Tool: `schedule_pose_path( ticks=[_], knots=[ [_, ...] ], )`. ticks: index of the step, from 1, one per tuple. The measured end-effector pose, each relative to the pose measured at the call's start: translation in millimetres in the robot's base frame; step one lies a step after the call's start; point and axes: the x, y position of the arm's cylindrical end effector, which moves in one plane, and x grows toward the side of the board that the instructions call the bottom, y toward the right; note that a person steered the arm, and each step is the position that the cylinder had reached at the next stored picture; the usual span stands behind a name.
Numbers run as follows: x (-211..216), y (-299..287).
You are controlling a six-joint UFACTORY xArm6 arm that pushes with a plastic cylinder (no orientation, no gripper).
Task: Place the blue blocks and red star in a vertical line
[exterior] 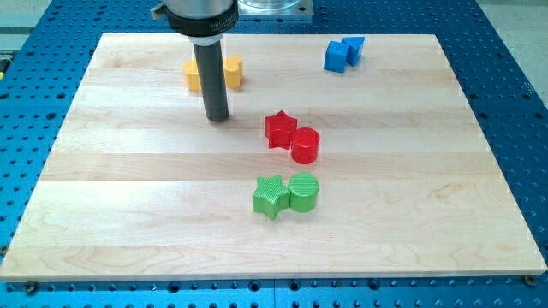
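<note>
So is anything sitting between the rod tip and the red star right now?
Nothing visible does. My tip stands to the view's left of the red star, with only bare board between them. The red cylinder touches the star on its far side, toward the view's lower right, so a push from the left would likely carry both.

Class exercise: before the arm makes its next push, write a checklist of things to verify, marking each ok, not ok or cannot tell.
1. My tip in view, on the wooden board: ok.
2. Tip apart from the red star block: ok.
3. Two blue blocks together near the view's top: ok.
4. Blue blocks and star in a vertical line: not ok.
5. Star free of the red cylinder block: not ok, touching.
6. Yellow blocks behind the rod, count: cannot tell.
</note>
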Motion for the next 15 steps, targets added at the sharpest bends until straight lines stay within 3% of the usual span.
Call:
schedule_pose_path(
  ticks=[3,6,7,8,10,11,12,13,15],
  knots=[
    [-7,-17],
    [82,46],
    [64,87],
    [9,113],
    [-27,106],
    [-30,174],
    [-29,148],
    [-55,123],
    [-158,148]
  ],
)
